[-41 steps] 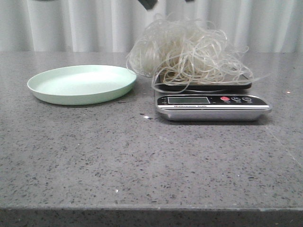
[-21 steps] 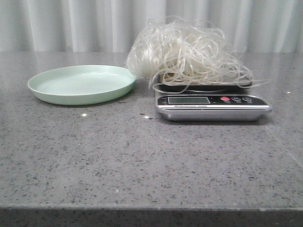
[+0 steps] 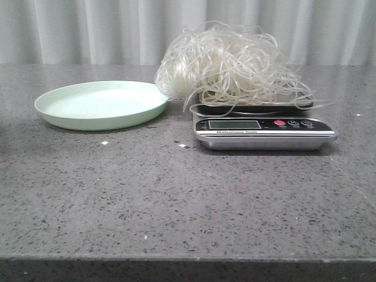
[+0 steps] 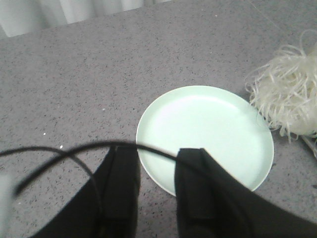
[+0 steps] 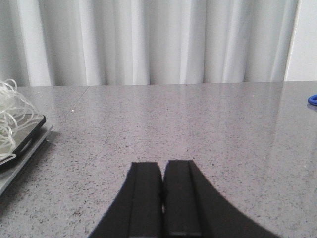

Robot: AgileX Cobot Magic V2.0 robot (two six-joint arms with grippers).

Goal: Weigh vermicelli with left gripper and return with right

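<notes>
The vermicelli, a fluffy nest of thin white strands, rests on the platform of a small kitchen scale. It overhangs the platform toward the plate. The pale green plate lies empty to the left of the scale. In the left wrist view my left gripper is open and empty, high above the plate's near rim, with the vermicelli off to the side. In the right wrist view my right gripper is shut and empty above bare table, with the scale's edge and some strands at the side. Only a dark part of my left gripper shows in the front view, at the left edge.
The grey speckled table has its front edge near the camera. A pale curtain hangs behind. A black cable loops across the left wrist view. A small blue thing lies at the far table edge in the right wrist view.
A dark gripper tip that showed at the top of the front view above the vermicelli one second ago has left the view. The vermicelli stays on the scale.
</notes>
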